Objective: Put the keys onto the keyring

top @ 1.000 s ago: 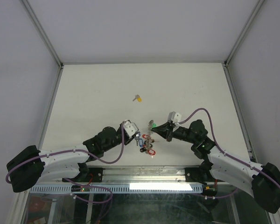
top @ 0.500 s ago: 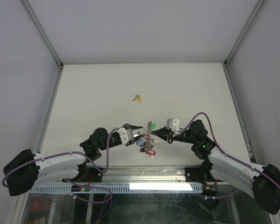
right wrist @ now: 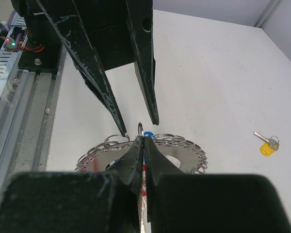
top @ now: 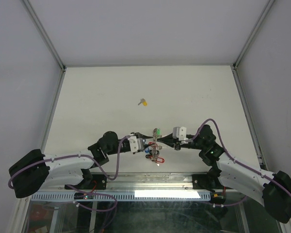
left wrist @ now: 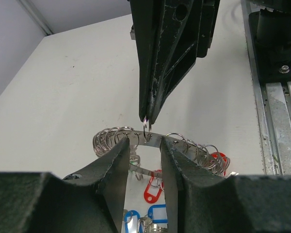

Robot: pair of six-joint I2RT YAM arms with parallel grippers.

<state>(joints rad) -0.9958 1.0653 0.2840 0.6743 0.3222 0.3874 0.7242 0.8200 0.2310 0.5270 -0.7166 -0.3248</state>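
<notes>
The keyring (top: 154, 145), a silver ring fringed with small rings and red, blue and green tags, hangs between my two grippers near the front edge. My right gripper (right wrist: 143, 141) is shut on one small split ring at the top of the keyring (right wrist: 184, 156). My left gripper (left wrist: 144, 145) is open, its fingertips on either side of the keyring band (left wrist: 186, 143), facing the right gripper (left wrist: 148, 119). Blue tags (left wrist: 155, 213) hang below; I cannot tell which belongs to a loose key. The yellow-tagged key (top: 143, 102) lies alone on the table, also in the right wrist view (right wrist: 266, 145).
The white table (top: 194, 92) is walled by pale panels at the left, right and back. A metal rail (left wrist: 276, 121) and the arm bases run along the near edge, close under the keyring.
My left gripper has closed a little and swung right, up to the keyring. My right gripper has stayed shut on the keyring and shifted slightly toward the front edge.
</notes>
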